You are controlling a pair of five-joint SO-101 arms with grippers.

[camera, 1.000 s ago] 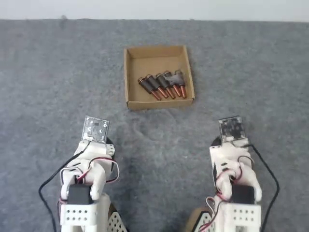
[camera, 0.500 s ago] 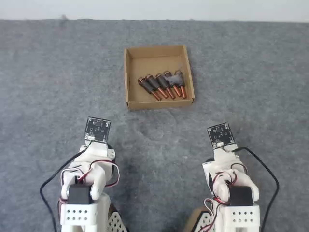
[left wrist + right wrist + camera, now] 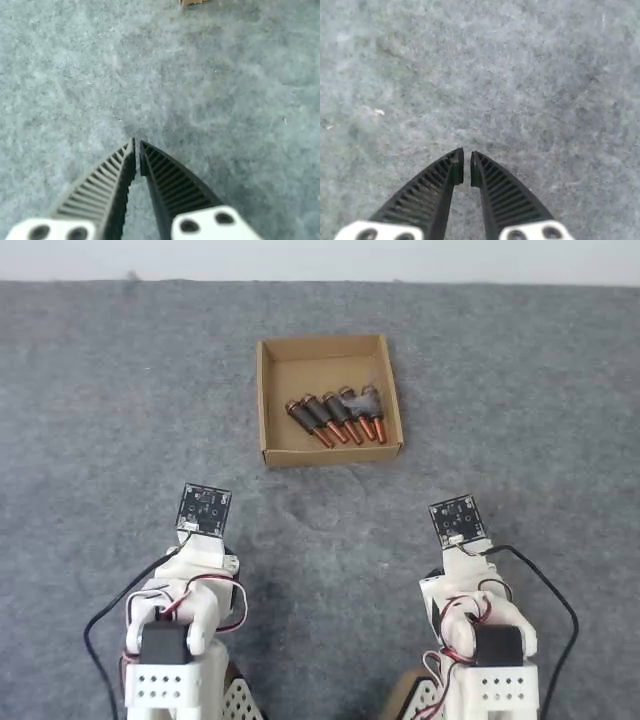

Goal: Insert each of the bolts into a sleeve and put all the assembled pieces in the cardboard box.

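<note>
Here, the assembled pieces [image 3: 338, 417] lie in a row inside the cardboard box [image 3: 320, 365], far centre on the grey bench [image 3: 100, 390]. On the near side, the left fingers [image 3: 107, 180] and right fingers [image 3: 432, 187] are narrowed almost together, holding nothing.

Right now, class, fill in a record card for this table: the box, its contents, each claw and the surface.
cardboard box: open-topped, on the mat, beyond both arms
assembled pieces: five, side by side in the box, copper ends toward the arms
left claw: shut, holding nothing, over the mat
right claw: shut, holding nothing, over the mat
mat: grey, fuzzy, covers the table
</note>
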